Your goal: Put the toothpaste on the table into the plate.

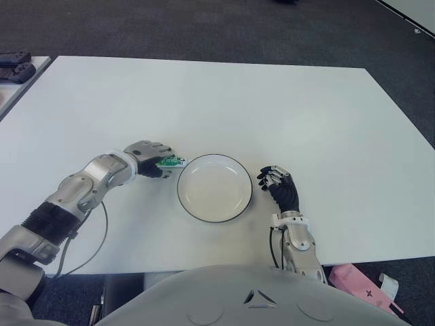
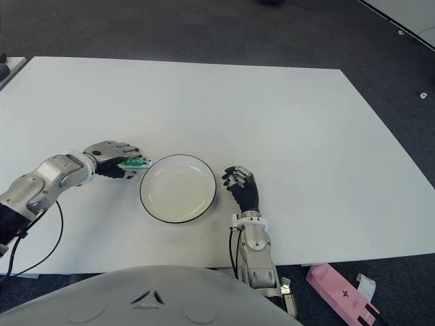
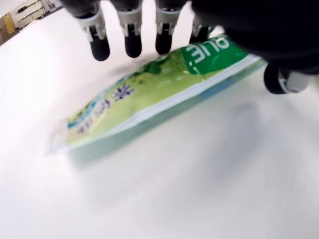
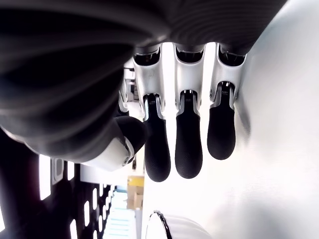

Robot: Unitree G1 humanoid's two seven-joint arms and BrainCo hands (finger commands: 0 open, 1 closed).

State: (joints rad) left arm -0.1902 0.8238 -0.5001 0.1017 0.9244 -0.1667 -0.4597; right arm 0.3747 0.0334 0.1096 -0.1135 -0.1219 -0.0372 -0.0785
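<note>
Table (image 1: 272,102) offering wide bare room toward far edge; plate (image 1: 215,187) sitting near front edge, centre
Left hand (image 1: 151,159) open round tube (image 1: 170,161) at plate's left rim
Grip looking shallow – tube risking slipping or clipping rim, nudging plate
Right hand (image 1: 282,188) idling just right of plate, fingers loosely curled, holding nothing

On the table (image 1: 285,102), the plate (image 1: 215,187) sits near the front edge, in front of the robot. The toothpaste (image 1: 170,161) lies just left of the plate's rim, under the left hand (image 1: 149,158). The right hand (image 1: 281,189) shows just right of the plate. A box (image 2: 340,294) lies on the floor (image 1: 204,27) beyond the table's front right edge.
</note>
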